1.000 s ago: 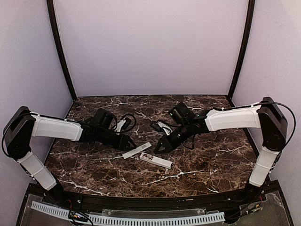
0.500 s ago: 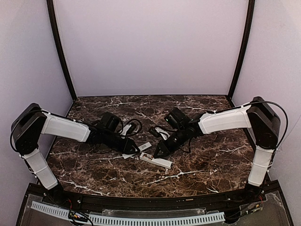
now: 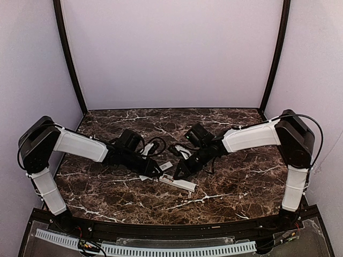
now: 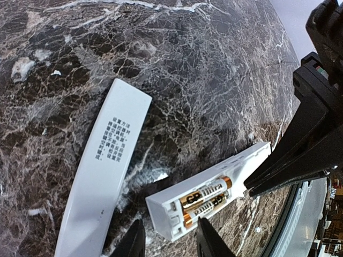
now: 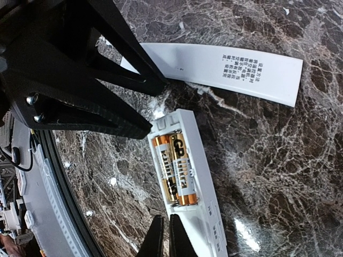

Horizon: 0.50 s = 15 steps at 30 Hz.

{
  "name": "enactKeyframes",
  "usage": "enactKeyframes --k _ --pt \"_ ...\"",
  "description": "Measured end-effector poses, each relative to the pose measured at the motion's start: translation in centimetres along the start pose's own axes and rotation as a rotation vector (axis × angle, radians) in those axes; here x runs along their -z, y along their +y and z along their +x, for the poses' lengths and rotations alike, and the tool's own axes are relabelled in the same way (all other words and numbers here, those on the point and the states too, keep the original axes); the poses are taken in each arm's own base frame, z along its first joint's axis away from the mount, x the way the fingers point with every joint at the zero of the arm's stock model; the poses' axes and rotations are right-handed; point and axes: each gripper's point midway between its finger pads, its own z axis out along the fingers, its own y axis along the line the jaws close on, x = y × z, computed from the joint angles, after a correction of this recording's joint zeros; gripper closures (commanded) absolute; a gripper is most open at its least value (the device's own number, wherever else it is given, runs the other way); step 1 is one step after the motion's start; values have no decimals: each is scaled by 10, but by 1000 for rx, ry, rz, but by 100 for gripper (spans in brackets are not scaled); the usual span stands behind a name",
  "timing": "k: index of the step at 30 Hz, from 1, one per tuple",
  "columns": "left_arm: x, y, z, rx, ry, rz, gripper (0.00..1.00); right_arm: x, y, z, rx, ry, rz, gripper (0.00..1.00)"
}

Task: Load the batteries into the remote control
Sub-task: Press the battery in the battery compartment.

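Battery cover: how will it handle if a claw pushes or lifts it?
The battery cover lies flat on the marble table, so its edges probably offer little grip; a push would likely slide it. It looks thin and long, so probably light and a bit flexible. Flat, so unlikely to roll.

The left gripper (image 3: 159, 172) and right gripper (image 3: 174, 175) crowd the remote's (image 3: 179, 183) left end. A white strip (image 4: 104, 171) lies just beside that end. Bare table (image 3: 241, 187) lies beyond the remote's right end and near side.
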Motion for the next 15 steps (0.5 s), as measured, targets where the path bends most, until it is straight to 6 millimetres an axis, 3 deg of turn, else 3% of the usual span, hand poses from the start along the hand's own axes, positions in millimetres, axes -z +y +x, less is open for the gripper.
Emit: enactKeyframes --k 15 --pt "-3 -1 0 8 -1 10 71 -8 -6 -3 -6 8 8 96"
